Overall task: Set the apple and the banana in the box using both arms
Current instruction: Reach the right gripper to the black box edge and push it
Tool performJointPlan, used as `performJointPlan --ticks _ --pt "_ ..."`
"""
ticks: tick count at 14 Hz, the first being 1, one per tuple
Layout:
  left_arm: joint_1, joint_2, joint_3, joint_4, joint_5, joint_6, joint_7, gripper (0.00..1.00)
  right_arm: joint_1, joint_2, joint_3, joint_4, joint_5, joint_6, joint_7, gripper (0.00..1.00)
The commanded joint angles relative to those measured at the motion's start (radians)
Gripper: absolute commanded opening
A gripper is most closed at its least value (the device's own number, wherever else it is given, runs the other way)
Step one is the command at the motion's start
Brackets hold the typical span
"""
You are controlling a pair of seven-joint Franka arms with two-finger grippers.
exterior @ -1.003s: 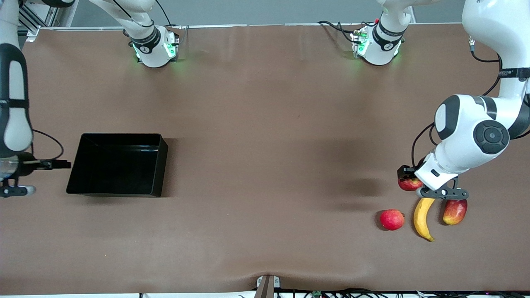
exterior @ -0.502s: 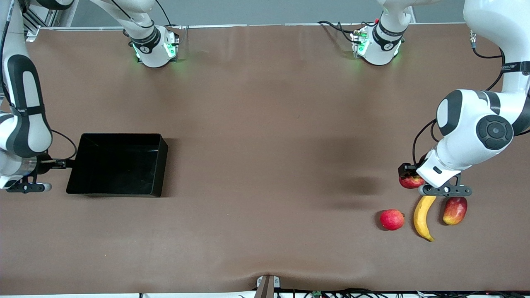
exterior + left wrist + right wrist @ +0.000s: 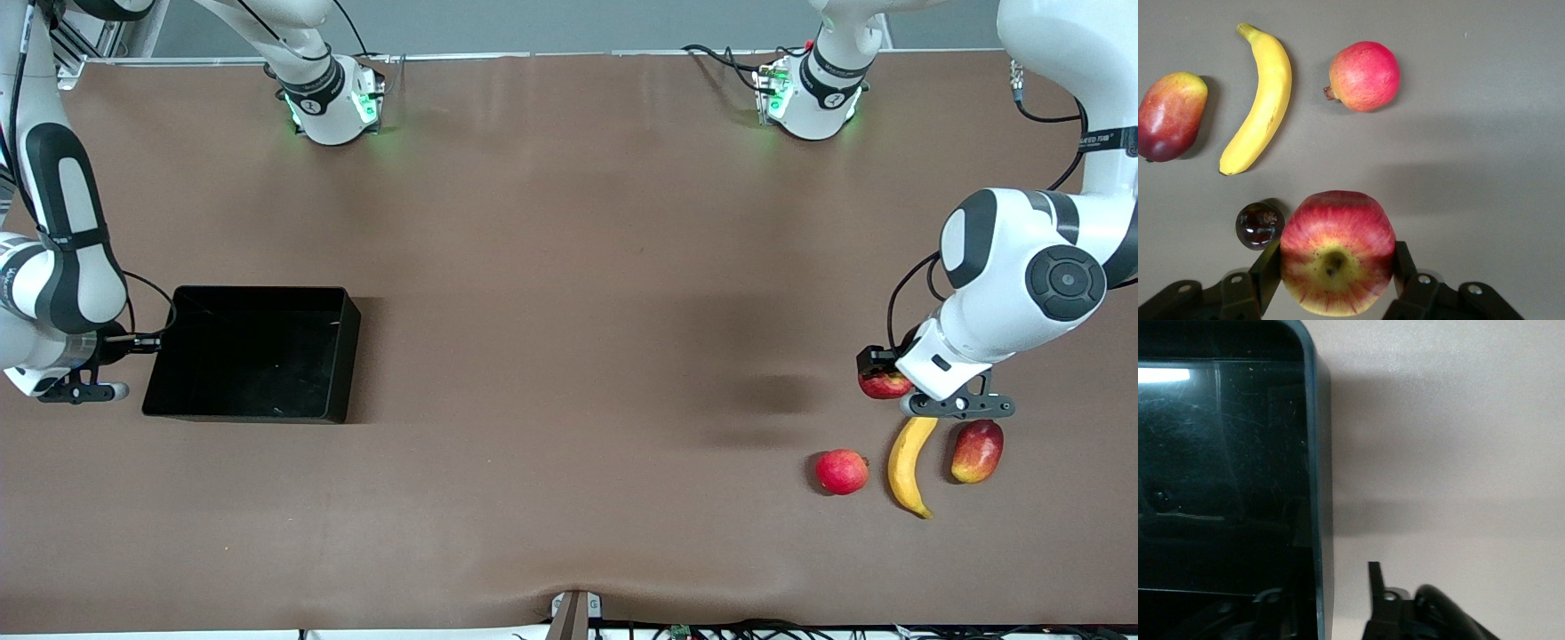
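Observation:
My left gripper (image 3: 882, 377) is shut on the apple (image 3: 884, 386), red with a pale yellow patch around its dimple (image 3: 1337, 260), and holds it well above the table. The banana (image 3: 909, 462) lies on the table nearer to the front camera than the apple and also shows in the left wrist view (image 3: 1261, 100). The black box (image 3: 331, 356) sits toward the right arm's end of the table. My right gripper (image 3: 142, 341) is open and straddles the box's end wall (image 3: 1318, 487). One finger (image 3: 1375, 587) is outside the box, the other is inside.
A uniformly pinkish-red round fruit (image 3: 842, 471) and a red-and-yellow mango (image 3: 976, 451) lie on either side of the banana. A small dark glossy ball (image 3: 1260, 225) sits on the table beside the held apple. The box is empty.
My right arm has swung in toward the box, bringing its gripper onto the end wall. My left gripper has drifted slightly toward the bases with the apple in it.

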Motion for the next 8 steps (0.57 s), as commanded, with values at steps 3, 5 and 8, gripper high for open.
performJointPlan --ticks 3,5,8 --pt "0.007 -0.028 -0.008 -0.015 0.009 -0.019 -0.016 0.00 -0.019 -0.030 0.015 -0.016 0.018 -0.008 -0.067 0.00" --pt "0.007 -0.027 -0.008 -0.012 0.009 -0.019 -0.009 0.00 -0.020 -0.030 0.018 -0.013 0.019 -0.008 -0.067 0.00" --pt "0.007 -0.027 -0.008 -0.014 0.009 -0.019 -0.010 0.00 0.007 -0.068 0.023 0.048 0.060 -0.139 -0.067 0.00"
